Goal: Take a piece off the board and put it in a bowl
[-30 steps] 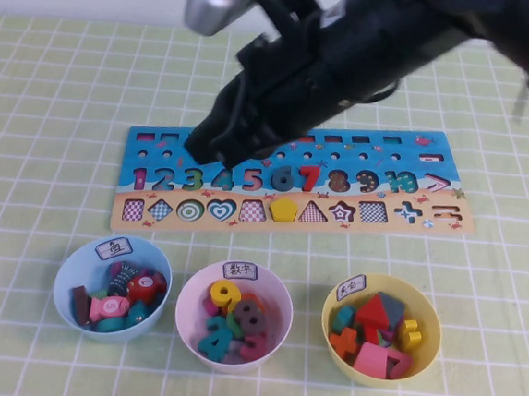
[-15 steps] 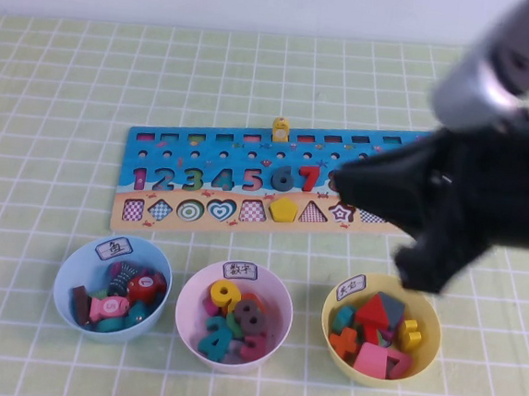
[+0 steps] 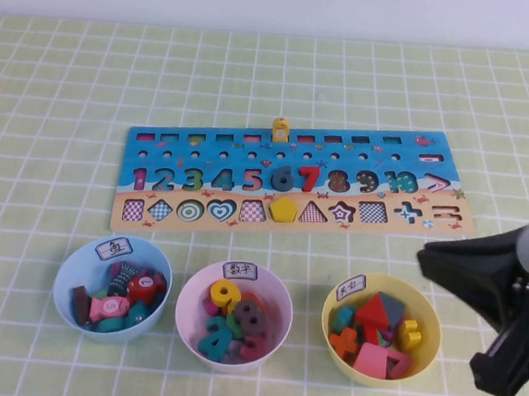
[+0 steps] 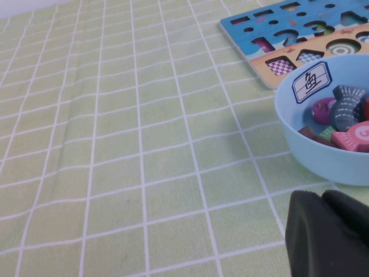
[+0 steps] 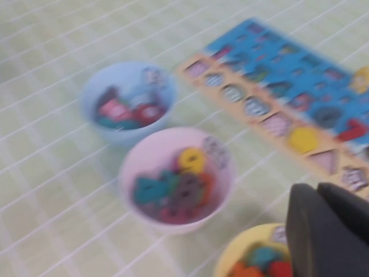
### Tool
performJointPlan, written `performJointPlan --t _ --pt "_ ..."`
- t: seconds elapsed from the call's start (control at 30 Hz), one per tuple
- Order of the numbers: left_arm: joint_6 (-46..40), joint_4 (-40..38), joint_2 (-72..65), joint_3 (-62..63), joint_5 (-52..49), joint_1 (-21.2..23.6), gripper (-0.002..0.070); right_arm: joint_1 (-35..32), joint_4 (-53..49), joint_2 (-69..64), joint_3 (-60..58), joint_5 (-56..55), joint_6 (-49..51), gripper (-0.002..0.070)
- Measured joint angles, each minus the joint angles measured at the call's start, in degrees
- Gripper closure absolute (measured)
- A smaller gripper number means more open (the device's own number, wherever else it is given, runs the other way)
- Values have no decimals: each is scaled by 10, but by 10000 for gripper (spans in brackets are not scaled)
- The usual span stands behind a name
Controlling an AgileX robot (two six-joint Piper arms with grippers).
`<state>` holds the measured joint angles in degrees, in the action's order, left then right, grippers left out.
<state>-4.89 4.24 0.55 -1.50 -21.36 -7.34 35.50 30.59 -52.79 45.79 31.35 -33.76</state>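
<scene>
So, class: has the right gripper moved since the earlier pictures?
Yes. The right gripper, shut and empty, has swung from above the board toward the robot's right, now beside the yellow bowl.

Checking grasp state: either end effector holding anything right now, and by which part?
Nothing held. Right end effector is shut and empty beside the yellow bowl; left end effector sits near the blue bowl, nothing in it.
</scene>
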Motion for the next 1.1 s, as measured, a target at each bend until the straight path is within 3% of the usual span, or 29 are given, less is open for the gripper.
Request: performJointPlan --t 0.37,0.5,0.83,1.1 --pt "0 0 0 0 0 0 680 -4 7 149 -229 -326 -35 692" --pt "0 0 0 0 0 0 680 -55 13 230 -305 -392 -35 692" --pt "0 0 0 0 0 0 680 -247 19 458 -414 -350 -36 692" --pt "0 0 1 0 0 0 680 -328 61 532 -426 -320 -36 692"
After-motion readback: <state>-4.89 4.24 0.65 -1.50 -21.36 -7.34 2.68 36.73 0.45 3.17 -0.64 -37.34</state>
